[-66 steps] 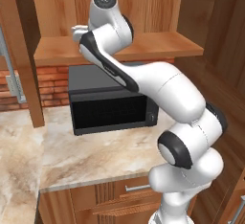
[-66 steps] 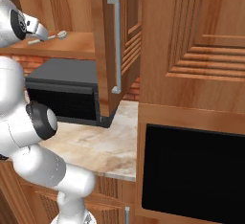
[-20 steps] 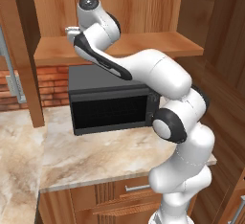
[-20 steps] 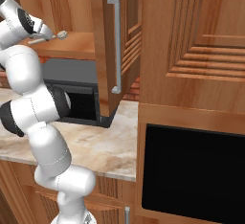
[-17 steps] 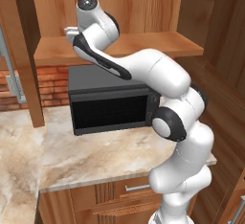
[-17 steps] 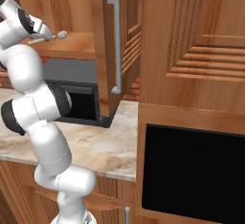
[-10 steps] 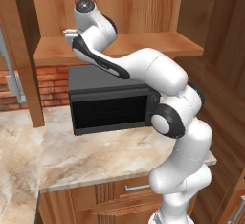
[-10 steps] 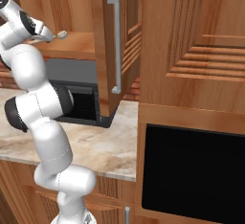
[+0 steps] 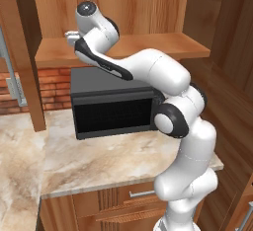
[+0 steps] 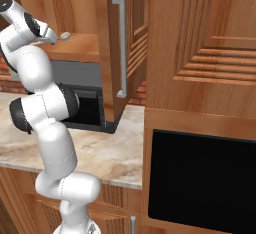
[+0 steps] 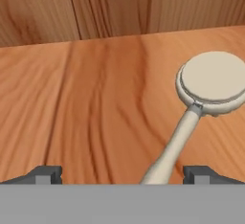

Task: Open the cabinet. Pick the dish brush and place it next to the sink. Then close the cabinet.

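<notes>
Reaching into the open cabinet (image 10: pixel 107 53), gripper (image 11: pixel 122 173) spread wide over the shelf; dish brush (image 11: pixel 201 103) lies flat, handle between the fingertips (image 11: pixel 48 173), untouched.

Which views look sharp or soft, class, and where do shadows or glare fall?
Hand view: dish brush mildly soft, faint shadow under its round head, tool tips blocky. Left base view: even light, dim under the cabinet shelf around the microwave, no glare. Right base view: crisp, soft sheen on the door handle.
</notes>
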